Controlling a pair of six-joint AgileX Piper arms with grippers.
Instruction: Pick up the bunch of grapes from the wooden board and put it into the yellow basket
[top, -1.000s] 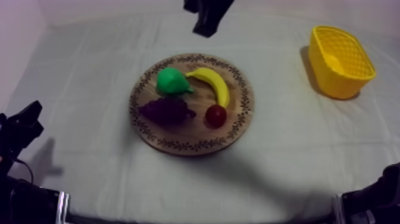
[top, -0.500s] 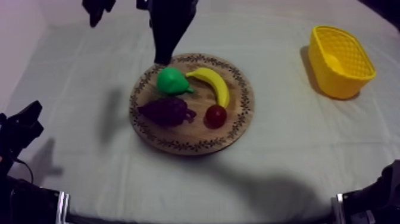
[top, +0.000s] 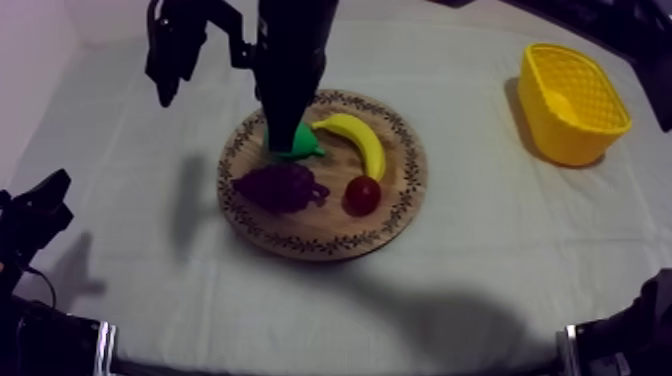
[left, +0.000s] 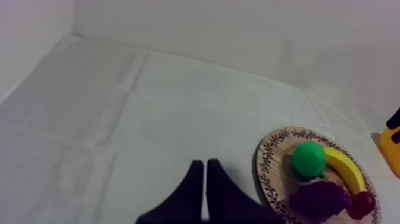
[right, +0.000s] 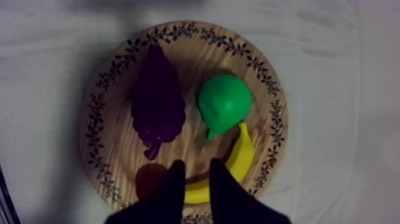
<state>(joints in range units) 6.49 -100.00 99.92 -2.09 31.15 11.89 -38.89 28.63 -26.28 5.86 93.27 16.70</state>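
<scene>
The dark purple bunch of grapes (top: 280, 186) lies on the left part of the round wooden board (top: 395, 215), in front of the green pear (top: 304, 146). My right gripper (top: 278, 150) hangs over the board's far left and hides part of the pear. From the right wrist I look straight down on the grapes (right: 158, 101) and the pear (right: 223, 102); my right gripper (right: 195, 170) has its fingers slightly apart with nothing between them, over the pear. My left gripper (left: 205, 173) is shut, low at the table's left, with the grapes (left: 318, 198) off to its side.
A banana (top: 360, 140) and a small red fruit (top: 362, 194) share the board. The yellow basket (top: 570, 100) stands at the far right of the table. Grey-white cloth lies bare between board and basket.
My right arm has come in from the far edge and dropped over the board's far-left side, now covering part of the pear. The fruit and my left arm have not moved.
</scene>
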